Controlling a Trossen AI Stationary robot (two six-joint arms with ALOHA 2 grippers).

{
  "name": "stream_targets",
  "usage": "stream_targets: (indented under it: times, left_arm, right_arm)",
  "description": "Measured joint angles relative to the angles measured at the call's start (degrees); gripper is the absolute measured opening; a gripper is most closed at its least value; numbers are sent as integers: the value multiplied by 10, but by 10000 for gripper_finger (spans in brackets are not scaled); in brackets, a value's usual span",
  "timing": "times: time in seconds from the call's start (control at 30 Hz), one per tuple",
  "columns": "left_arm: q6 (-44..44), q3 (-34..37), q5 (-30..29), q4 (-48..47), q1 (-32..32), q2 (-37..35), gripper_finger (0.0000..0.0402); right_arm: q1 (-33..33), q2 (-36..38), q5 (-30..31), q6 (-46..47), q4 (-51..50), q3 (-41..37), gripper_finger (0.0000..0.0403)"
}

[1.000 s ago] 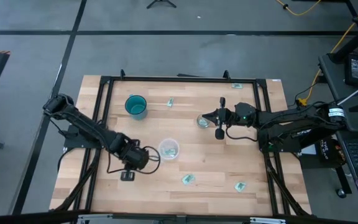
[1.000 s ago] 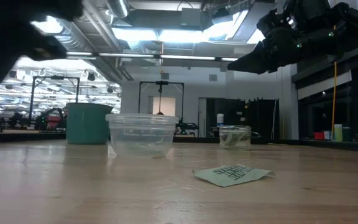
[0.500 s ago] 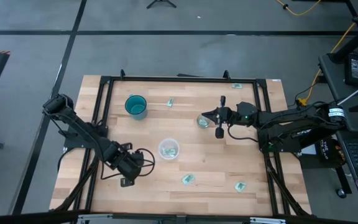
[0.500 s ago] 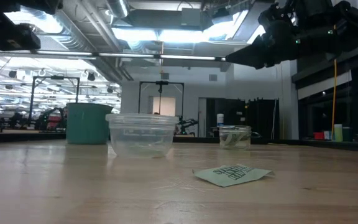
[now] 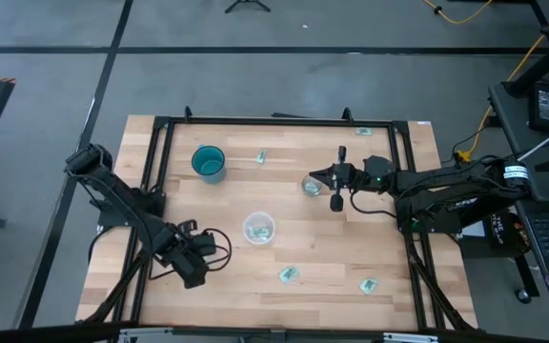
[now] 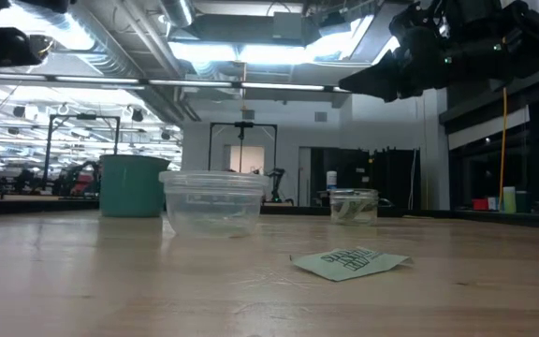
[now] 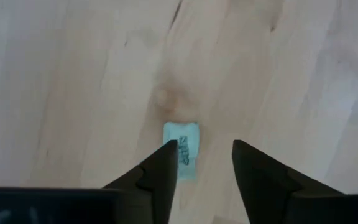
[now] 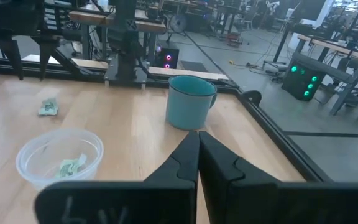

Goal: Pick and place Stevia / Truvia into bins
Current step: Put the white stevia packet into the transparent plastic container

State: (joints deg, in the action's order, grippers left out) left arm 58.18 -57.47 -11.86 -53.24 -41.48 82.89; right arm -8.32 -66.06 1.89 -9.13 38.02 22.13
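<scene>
My left gripper [image 7: 205, 163] hangs over a table packet, fingers apart.
The packet [image 7: 183, 148] lies lengthwise between them; my right gripper [image 8: 198, 155], pressed together, hovers by the glass cup [image 5: 310, 186].

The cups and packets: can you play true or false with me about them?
1. The teal cup stands upright. True.
2. The left gripper holds a packet. False: it is open above a packet lying on the table.
3. The whitish cup has a packet inside. True.
4. The right gripper is wide open. False: its fingers are shut together.
5. All packets are in cups. False: several lie on the table.
</scene>
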Motion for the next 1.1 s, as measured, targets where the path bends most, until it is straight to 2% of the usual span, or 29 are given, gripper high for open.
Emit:
stream_targets:
  times: [0.17, 0.4, 0.53, 0.7, 1.1]
  left_arm:
    - [72, 0, -5, -29, -25, 0, 176]
    - [162, 0, -10, -40, -50, 21, 182]
    - [166, 0, 11, -40, -55, 53, 182]
    - [162, 0, 11, -42, -52, 80, 182]
    - [192, 35, 4, -18, -49, 95, 182]
  right_arm:
    - [0, 0, 0, 0, 4, 0, 14]
    - [0, 0, 0, 0, 4, 0, 14]
    - [0, 0, 0, 1, 4, 0, 14]
    - [0, 0, 0, 15, 6, 0, 14]
    - [0, 0, 0, 17, 9, 0, 14]
